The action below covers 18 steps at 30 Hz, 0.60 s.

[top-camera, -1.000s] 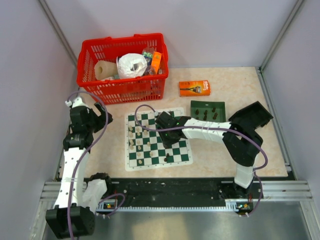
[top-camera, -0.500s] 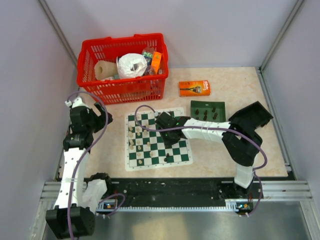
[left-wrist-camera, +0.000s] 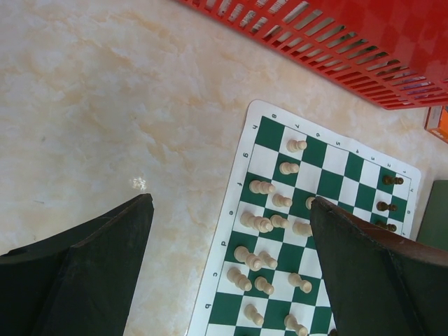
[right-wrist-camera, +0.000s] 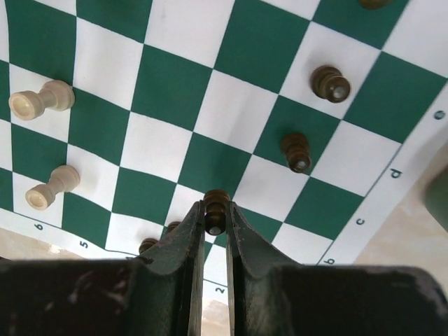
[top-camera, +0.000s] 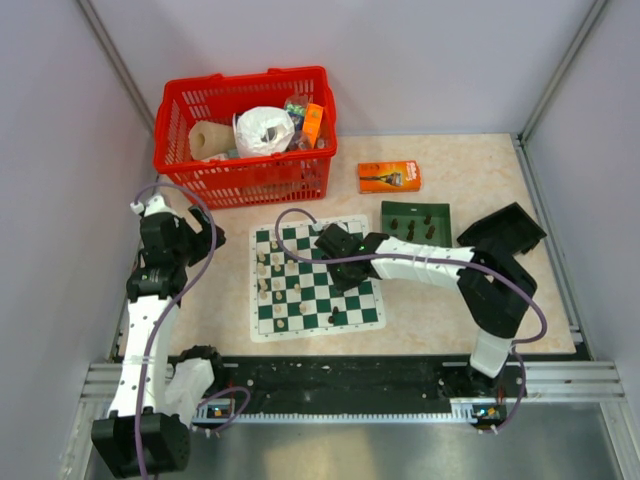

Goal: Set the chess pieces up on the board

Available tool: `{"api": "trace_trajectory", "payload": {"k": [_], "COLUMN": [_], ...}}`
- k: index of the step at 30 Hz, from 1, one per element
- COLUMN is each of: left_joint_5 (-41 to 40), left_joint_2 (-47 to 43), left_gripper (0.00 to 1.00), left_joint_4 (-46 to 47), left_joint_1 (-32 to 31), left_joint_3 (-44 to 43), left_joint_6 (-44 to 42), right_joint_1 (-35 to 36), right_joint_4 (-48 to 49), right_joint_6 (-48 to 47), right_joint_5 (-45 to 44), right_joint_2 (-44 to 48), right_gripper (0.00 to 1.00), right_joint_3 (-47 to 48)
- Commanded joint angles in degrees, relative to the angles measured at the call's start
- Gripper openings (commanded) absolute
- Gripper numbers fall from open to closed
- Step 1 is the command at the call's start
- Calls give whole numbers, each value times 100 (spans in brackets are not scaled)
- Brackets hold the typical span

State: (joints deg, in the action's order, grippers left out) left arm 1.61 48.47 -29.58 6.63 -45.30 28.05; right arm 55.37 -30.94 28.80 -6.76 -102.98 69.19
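The board (top-camera: 320, 334) lies flat at the table's middle, with cream chess pieces (top-camera: 270, 275) standing in its left columns. My right gripper (top-camera: 337, 258) hangs over the board's right half. In the right wrist view it (right-wrist-camera: 215, 210) is shut on a dark brown chess piece (right-wrist-camera: 215, 199), gripped by its head between both fingers. Two more dark pieces (right-wrist-camera: 296, 151) stand on squares beyond it, and cream ones (right-wrist-camera: 40, 100) stand to the left. My left gripper (left-wrist-camera: 231, 203) is open and holds nothing, high over the bare table left of the board.
A dark green tray (top-camera: 390, 210) right of the board holds several dark pieces. An orange box (top-camera: 389, 177) lies behind it. A red basket (top-camera: 240, 82) full of items stands at the back left, and its wall (left-wrist-camera: 350, 35) shows in the left wrist view.
My right gripper's jaws have closed onto the dark piece, and the gripper has shifted slightly to the right. The left arm has not moved.
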Motion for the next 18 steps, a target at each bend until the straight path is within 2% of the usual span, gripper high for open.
{"api": "trace_trajectory", "payload": {"k": [1, 18], "left_joint_5": [-38, 15], "left_joint_2": [-101, -66], "left_gripper": [99, 99], "left_joint_4": [225, 269], "left_joint_1": [5, 5], "left_joint_3": [21, 39], "left_joint_6": [25, 60], "right_joint_1": [9, -141], "right_joint_4": [-176, -97], "right_joint_6": [109, 153], "right_joint_5": [-404, -641], "right_joint_2": [498, 393], "right_gripper": [11, 11], "right_joint_3": [-116, -318]}}
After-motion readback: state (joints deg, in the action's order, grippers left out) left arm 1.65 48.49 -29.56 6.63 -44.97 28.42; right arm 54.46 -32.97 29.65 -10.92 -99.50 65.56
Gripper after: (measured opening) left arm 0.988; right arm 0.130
